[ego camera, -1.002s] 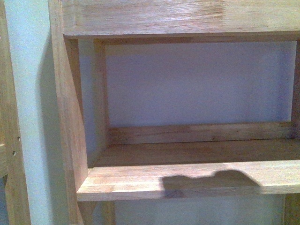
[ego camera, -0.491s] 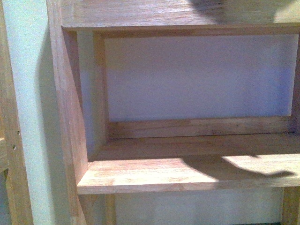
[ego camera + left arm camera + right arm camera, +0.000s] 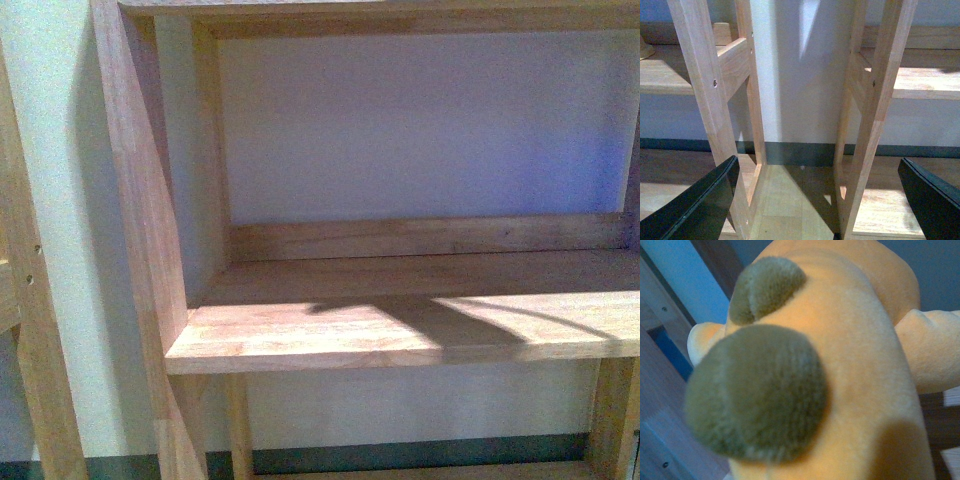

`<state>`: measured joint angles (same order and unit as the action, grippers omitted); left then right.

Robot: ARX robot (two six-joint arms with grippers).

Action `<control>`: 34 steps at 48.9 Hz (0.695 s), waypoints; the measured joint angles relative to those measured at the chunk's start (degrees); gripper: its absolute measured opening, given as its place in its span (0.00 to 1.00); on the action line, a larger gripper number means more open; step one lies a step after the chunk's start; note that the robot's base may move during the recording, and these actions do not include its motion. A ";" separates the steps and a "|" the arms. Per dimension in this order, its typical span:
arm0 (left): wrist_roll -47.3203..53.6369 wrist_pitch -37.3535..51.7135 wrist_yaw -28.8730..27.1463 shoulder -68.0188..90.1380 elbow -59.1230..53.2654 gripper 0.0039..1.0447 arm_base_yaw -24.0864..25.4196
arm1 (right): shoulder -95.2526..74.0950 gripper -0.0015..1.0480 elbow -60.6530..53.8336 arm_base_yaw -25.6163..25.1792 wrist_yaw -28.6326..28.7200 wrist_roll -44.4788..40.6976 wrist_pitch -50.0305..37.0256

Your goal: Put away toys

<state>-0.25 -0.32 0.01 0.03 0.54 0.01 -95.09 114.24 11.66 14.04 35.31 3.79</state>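
The plush animal (image 3: 860,355) fills the right wrist view: soft orange-yellow body with two rounded olive-brown patches and a paler limb at one side. My right gripper is shut on it; its fingers are hidden behind the plush. The plush and both arms are out of the front view, where only a long shadow lies on the wooden shelf board (image 3: 300,335). My left gripper (image 3: 822,200) is open and empty, its two dark fingers (image 3: 700,207) wide apart in front of two wooden uprights (image 3: 875,115) near the floor.
A wooden shelf unit fills the front view, with a side panel (image 3: 140,200), a back rail (image 3: 420,238) and a pale wall behind. A second wooden frame (image 3: 25,330) stands at the left. The left wrist view shows low shelf boards (image 3: 925,82) and wood floor (image 3: 785,200).
The front view has shifted: the shelf now sits higher in the frame and the upper board has left at the top. The shadow on the shelf board has stretched and moved.
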 joint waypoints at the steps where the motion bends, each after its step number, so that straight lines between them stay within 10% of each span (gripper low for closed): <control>1: 0.00 0.00 -0.02 0.00 0.02 0.94 0.00 | -0.81 0.09 1.14 0.37 0.17 0.39 0.79; 34: 0.00 0.00 -0.02 0.00 0.00 0.94 0.00 | -23.34 0.09 31.39 8.52 0.96 6.14 14.99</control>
<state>-0.25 -0.32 -0.01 0.03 0.54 0.01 -118.43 145.62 20.18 15.00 41.45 18.79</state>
